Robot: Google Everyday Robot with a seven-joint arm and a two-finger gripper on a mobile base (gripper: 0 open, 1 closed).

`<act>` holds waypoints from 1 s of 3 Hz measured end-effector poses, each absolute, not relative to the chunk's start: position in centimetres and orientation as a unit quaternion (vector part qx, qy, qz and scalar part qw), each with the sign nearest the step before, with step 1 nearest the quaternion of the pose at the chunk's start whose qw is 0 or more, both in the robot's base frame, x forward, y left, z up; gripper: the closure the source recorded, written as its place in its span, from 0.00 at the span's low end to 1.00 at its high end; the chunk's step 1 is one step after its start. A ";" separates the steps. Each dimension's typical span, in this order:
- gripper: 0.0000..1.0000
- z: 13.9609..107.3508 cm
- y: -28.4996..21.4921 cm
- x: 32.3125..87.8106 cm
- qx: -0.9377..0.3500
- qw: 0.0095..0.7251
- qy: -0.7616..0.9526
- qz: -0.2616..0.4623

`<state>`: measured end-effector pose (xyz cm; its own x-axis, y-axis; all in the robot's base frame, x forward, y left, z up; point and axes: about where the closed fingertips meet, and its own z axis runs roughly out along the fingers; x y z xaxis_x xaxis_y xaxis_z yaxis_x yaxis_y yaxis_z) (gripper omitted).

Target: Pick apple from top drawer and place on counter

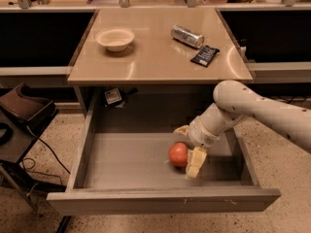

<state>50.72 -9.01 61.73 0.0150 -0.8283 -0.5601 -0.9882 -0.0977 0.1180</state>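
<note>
Camera view, single frame. At the centre stands the top drawer (pixel 81 152), pulled fully out, grey, with low walls and a flat floor. Contents: a small dark item at the back, and the apple (pixel 178 154), red-orange, resting on the drawer floor right of centre and toward the front panel.

The gripper (pixel 188 146) is down inside the drawer on the apple's right side. Its two cream fingers (pixel 196 162) are spread apart. The nearer one touches or almost touches the apple's right flank; the farther one sits behind the apple with a visible gap. Nothing is clamped. The white arm (pixel 262 110) comes in from the right and is cut off at the frame edge.

At the drawer's back, under the tabletop, there is a small dark item with a pale label (pixel 113 96); I cannot tell what it is.

The counter (pixel 150 64) is glossy beige and directly above the drawer. On it are a white bowl (pixel 115 38) at left, a silver can (pixel 187 36) lying on its side at right, and a dark packet (pixel 204 56) just beside the can.

Dark shelves (pixel 43 38) flank the counter. The floor (pixel 284 178) is speckled. A brown padded object (pixel 24 108) and black cables (pixel 46 152) sit at left, partly cropped.
</note>
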 end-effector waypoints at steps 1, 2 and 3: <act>0.00 61.7 -9.0 50.8 -0.695 0.156 0.654 0.256; 0.19 61.7 -9.0 50.8 -0.695 0.156 0.654 0.256; 0.43 61.7 -9.0 50.8 -0.695 0.156 0.654 0.256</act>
<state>50.76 -9.02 61.70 0.0144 -0.8283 -0.5601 -0.9883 -0.0970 0.1179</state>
